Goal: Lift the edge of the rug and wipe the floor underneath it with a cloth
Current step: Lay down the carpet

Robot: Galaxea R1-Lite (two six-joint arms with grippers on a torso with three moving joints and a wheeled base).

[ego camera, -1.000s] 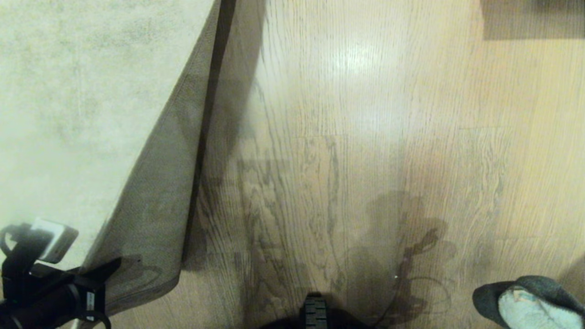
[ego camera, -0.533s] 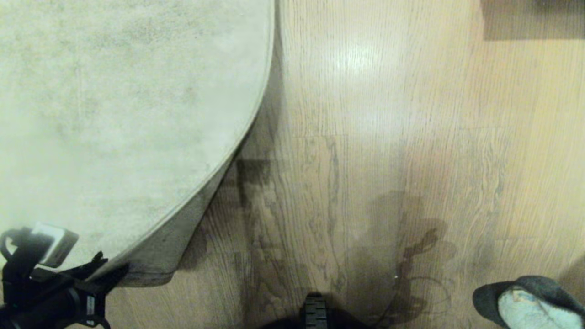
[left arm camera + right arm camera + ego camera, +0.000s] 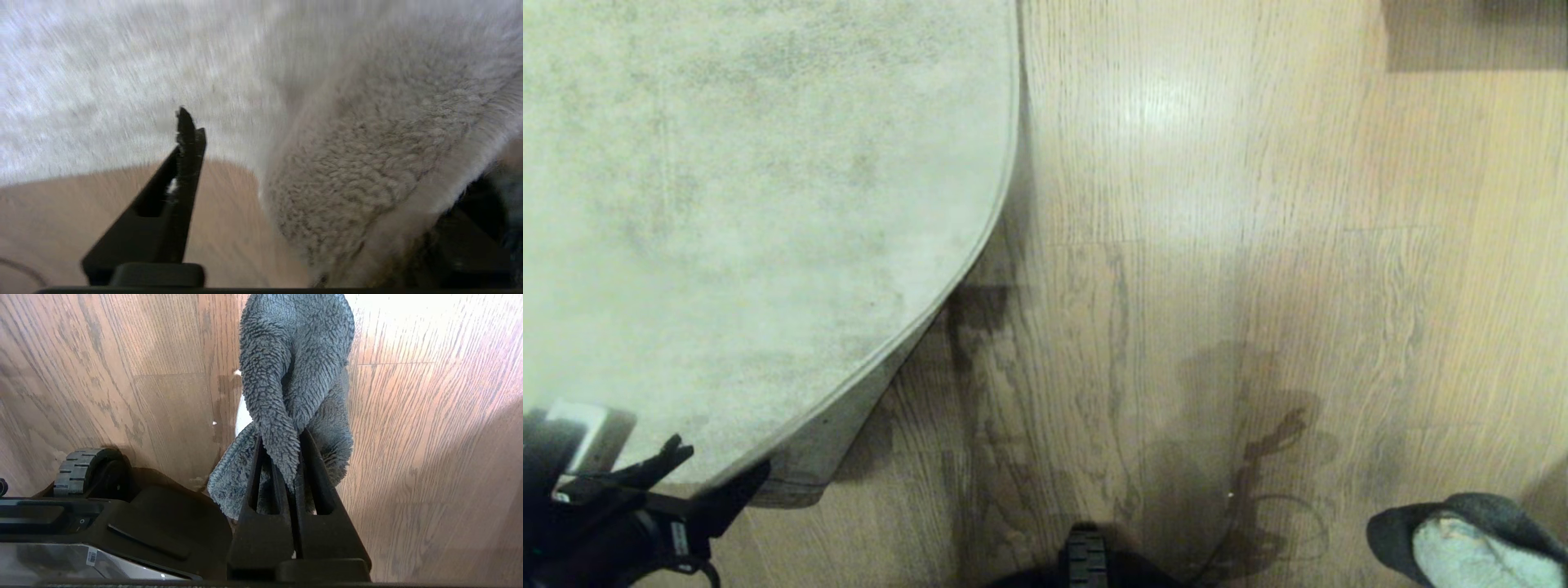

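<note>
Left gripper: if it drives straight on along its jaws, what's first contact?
Most likely the rug edge: the left gripper has open jaws straddling the drooping corner, pile directly ahead. Depth is unclear.

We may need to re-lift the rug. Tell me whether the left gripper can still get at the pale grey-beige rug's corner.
Probably yes. The left gripper stands open right at the pale grey-beige rug corner, one finger clear of the pile, with nothing between them on the wood-grain floor.

A dark brown patch [image 3: 1474, 34] sits at the far right corner of the head view. What it is cannot be told.
</note>
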